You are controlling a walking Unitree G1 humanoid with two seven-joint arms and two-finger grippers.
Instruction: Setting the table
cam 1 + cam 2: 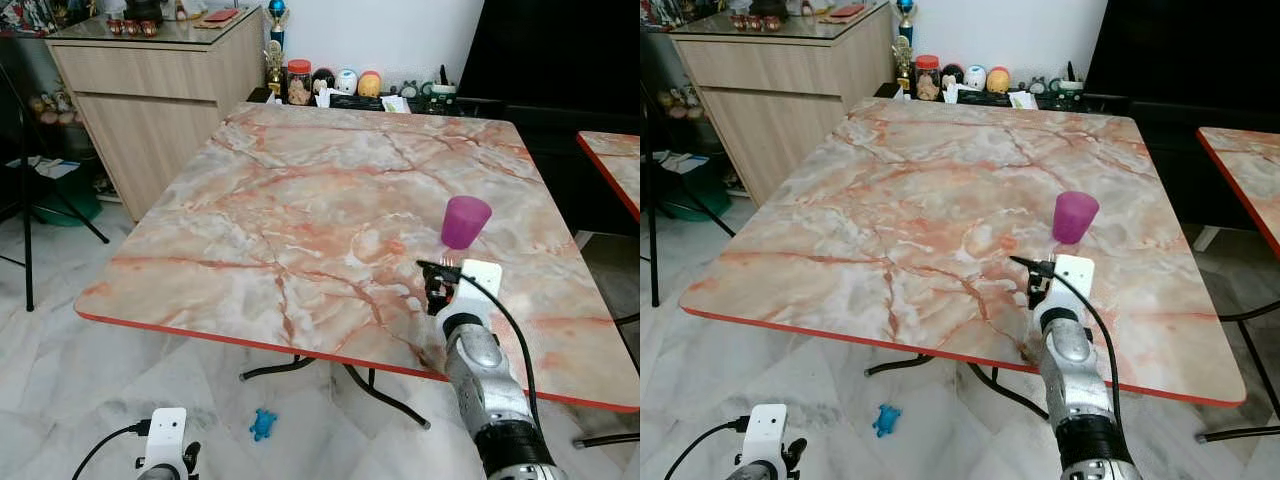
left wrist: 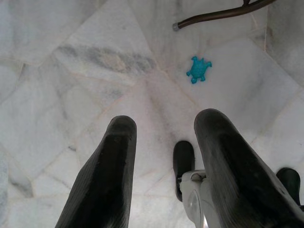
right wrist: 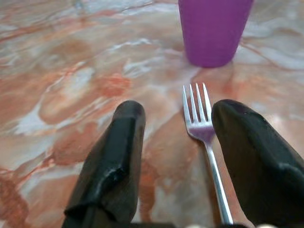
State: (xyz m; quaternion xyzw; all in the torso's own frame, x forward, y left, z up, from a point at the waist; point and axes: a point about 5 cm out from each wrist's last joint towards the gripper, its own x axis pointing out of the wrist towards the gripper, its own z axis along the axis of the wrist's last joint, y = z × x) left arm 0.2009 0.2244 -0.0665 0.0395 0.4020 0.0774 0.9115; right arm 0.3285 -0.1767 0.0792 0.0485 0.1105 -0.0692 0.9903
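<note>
Fork (image 3: pixel 207 142) between right pincer (image 3: pixel 187 142) fingers

Head eyes look down over the table (image 1: pixel 330 200) — wrist cameras look along each pincer.

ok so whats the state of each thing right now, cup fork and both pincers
purple cup: upright on the marble table, mouth up, contents cannot be told
fork: lying flat on the table, tines toward the cup, between the right pincer's fingers but not clamped
right pincer: open, low over the table, straddling the fork
left pincer: open, holding nothing, hanging above the floor
</note>
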